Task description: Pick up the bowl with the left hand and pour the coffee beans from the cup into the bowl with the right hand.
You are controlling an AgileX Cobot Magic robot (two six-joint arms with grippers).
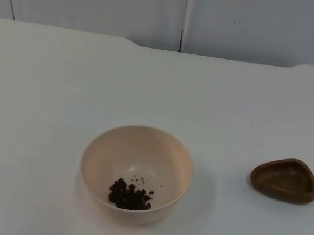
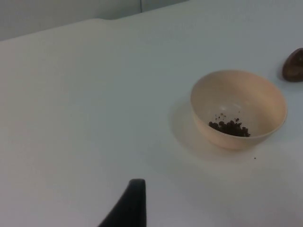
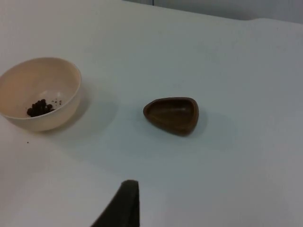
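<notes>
Sitting upright on the table (image 1: 43, 88), cream bowl (image 1: 135, 173) holding coffee beans (image 1: 128, 196) looks light, rigid, smooth; grip its rim. Brown cup (image 1: 285, 179) looks empty. Either hand's grip: empty.

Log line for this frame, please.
bowl: on table, holds coffee beans | brown dish: empty, apart from bowl | left tool, right tool: nothing held

Black, tapered fingertip (image 2: 130, 205) on each wrist (image 3: 124, 204), seemingly matte, edges rounded.
</notes>
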